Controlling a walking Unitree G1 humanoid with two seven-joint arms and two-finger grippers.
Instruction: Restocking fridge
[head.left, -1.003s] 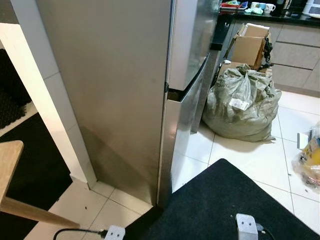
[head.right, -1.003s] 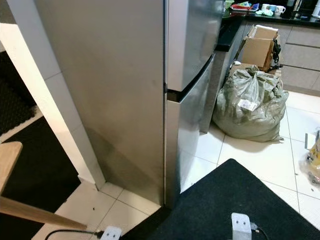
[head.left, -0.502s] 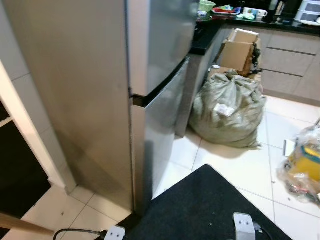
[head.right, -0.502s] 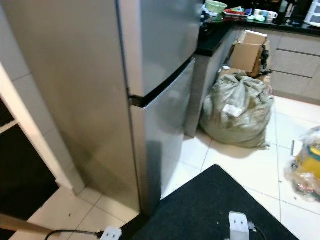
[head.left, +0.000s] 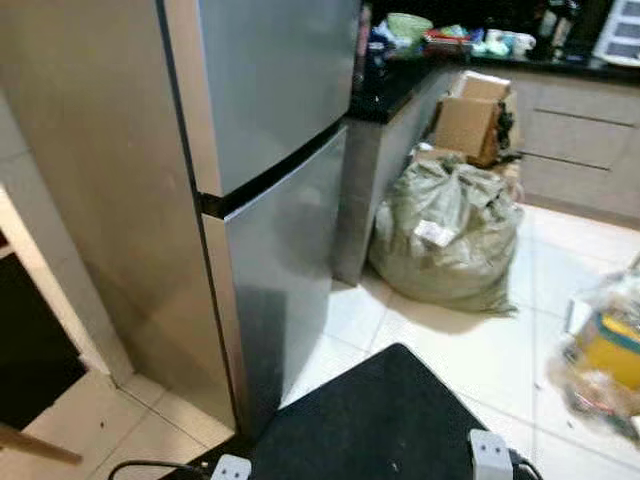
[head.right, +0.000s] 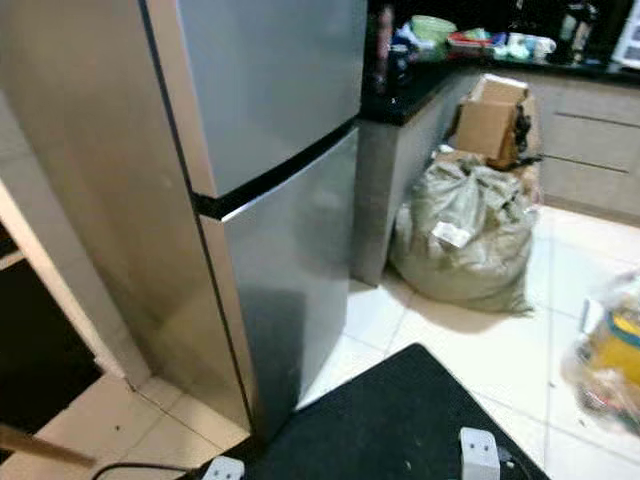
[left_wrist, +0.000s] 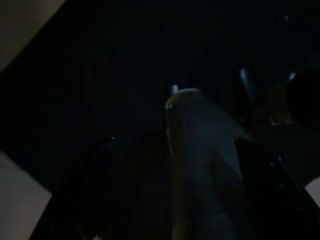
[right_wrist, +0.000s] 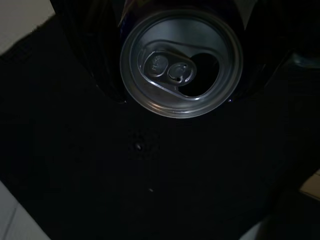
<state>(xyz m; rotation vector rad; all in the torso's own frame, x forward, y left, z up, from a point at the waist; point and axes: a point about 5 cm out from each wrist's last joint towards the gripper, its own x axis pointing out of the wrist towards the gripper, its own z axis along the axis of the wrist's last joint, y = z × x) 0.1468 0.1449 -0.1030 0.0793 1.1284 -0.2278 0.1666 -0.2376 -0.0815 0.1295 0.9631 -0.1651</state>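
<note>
Right gripper (right_wrist: 181, 60) jaws clamped on an opened can (right_wrist: 181, 62), over the black mat (head.left: 380, 420). Left gripper: dark view, can't tell jaw state. Fridge (head.left: 270, 150) ahead-left, both doors closed; grey sack (head.left: 445, 235) beside bench (head.left: 395, 95).

Right gripper (right_wrist: 181, 60) jaws around can (right_wrist: 181, 62).

Home kitchen. Tall two-door stainless-steel fridge (head.left: 270, 200) standing on pale square floor tiles (head.left: 505, 350); black countertop (head.left: 400, 85) crowded with what look like bowls and cups, blurred. Grey-beige drawer fronts (head.left: 580, 140) beyond. Bulging grey-green woven sack (head.left: 445, 235), open brown cardboard box (head.left: 470, 120), black floor mat (head.left: 370, 420).
</note>
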